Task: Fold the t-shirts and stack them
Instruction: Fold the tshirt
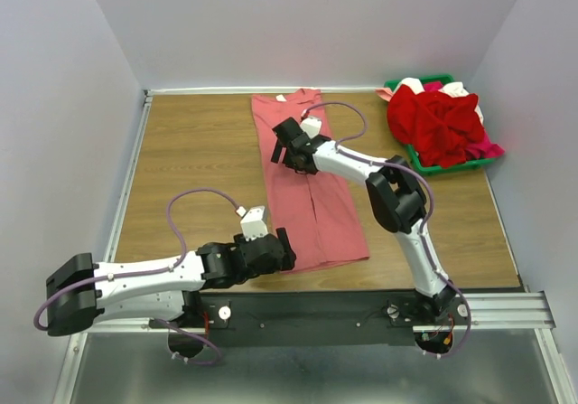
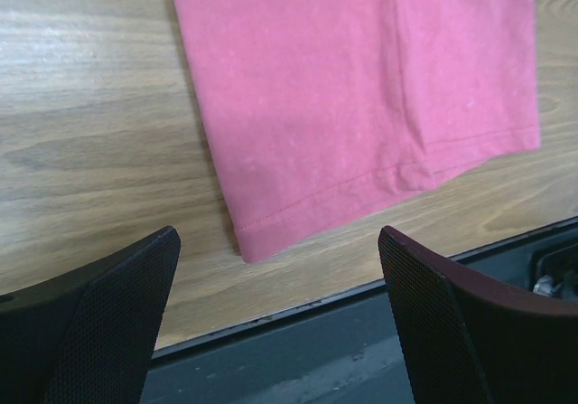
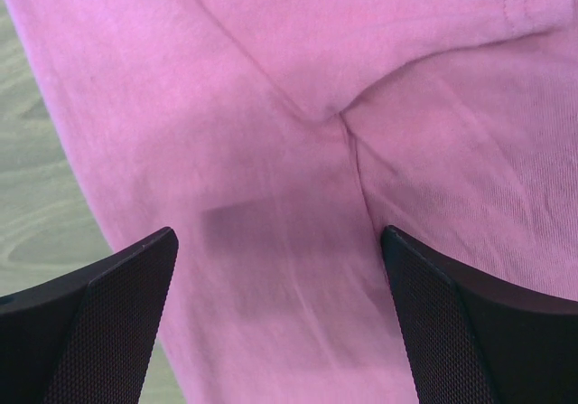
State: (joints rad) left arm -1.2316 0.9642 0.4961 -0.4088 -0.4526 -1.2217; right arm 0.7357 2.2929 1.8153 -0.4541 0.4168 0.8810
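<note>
A pink t-shirt (image 1: 312, 187) lies on the wooden table as a long strip, both sides folded inward, collar at the far end. My left gripper (image 1: 282, 248) is open and empty, hovering at the shirt's near left hem corner (image 2: 257, 241). My right gripper (image 1: 282, 151) is open and empty, low over the shirt's upper left part (image 3: 298, 196), where a folded sleeve edge meets the body. A heap of red and white t-shirts (image 1: 441, 119) fills a green bin at the far right.
The green bin (image 1: 432, 164) stands at the far right corner of the table. A black rail (image 1: 361, 309) runs along the table's near edge and shows in the left wrist view (image 2: 361, 341). Grey walls enclose the table.
</note>
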